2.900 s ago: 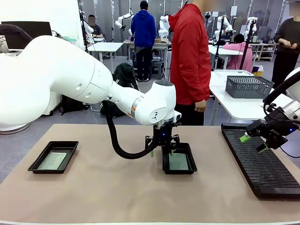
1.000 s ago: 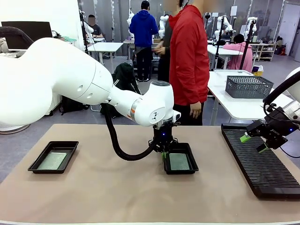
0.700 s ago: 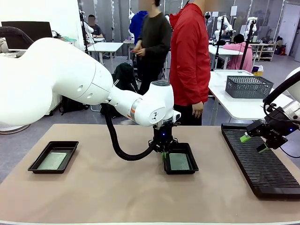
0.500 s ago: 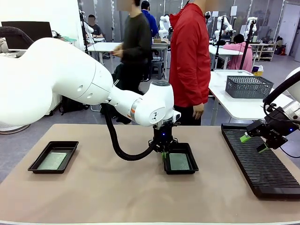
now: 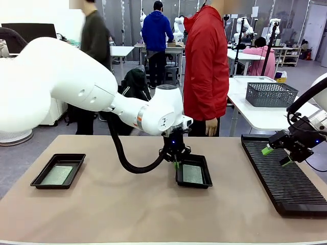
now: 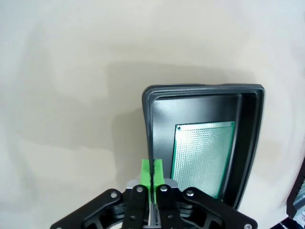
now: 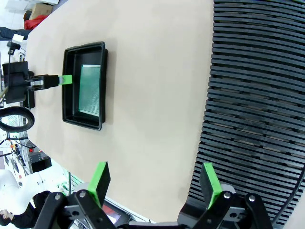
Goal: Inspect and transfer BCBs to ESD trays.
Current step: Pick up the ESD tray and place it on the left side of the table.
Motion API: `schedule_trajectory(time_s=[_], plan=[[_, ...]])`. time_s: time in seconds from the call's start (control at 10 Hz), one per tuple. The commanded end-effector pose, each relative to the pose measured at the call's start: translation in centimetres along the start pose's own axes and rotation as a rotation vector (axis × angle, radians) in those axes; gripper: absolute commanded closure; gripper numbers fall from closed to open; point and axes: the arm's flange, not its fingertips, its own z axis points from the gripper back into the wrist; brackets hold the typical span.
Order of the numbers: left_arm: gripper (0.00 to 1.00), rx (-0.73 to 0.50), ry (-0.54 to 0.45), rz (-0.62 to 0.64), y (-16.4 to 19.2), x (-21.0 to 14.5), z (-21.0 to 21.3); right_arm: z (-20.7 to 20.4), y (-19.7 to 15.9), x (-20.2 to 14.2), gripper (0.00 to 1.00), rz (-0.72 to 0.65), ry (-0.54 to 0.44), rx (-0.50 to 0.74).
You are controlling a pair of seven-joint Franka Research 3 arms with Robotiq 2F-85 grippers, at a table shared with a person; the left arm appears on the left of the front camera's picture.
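Two trays: each holding a board
Left gripper (image 6: 152, 172): pinching middle tray (image 6: 248, 143) rim, pads (image 6: 147, 171) together
Right gripper (image 7: 155, 183): gaping wide, empty, hanging over ribbed rack (image 7: 257, 95)

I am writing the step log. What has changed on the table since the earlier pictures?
The left gripper, shut on the middle tray's left rim, has pulled that tray with its board slightly left. The right gripper stays open over the rack; the left tray is unmoved.

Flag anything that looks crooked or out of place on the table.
The middle tray sits slightly askew and looks tipped, because the shut left gripper pinches its rim. The circuit board lies flat inside. Nothing else stands out.
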Motion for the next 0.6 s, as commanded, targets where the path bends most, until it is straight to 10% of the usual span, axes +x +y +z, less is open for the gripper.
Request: schedule_trajectory(time_s=[0.0, 0.5], plan=[[0.97, -0.082, 0.014, -0.033, 3.8, -1.0, 1.7, 0.1, 0.1, -0.1, 0.00, -0.007, -0.001, -0.003], [0.97, -0.278, 0.010, -0.069, 13.0, -0.7, 3.0, 0.1, 0.1, -0.1, 0.00, -0.007, -0.001, -0.003]])
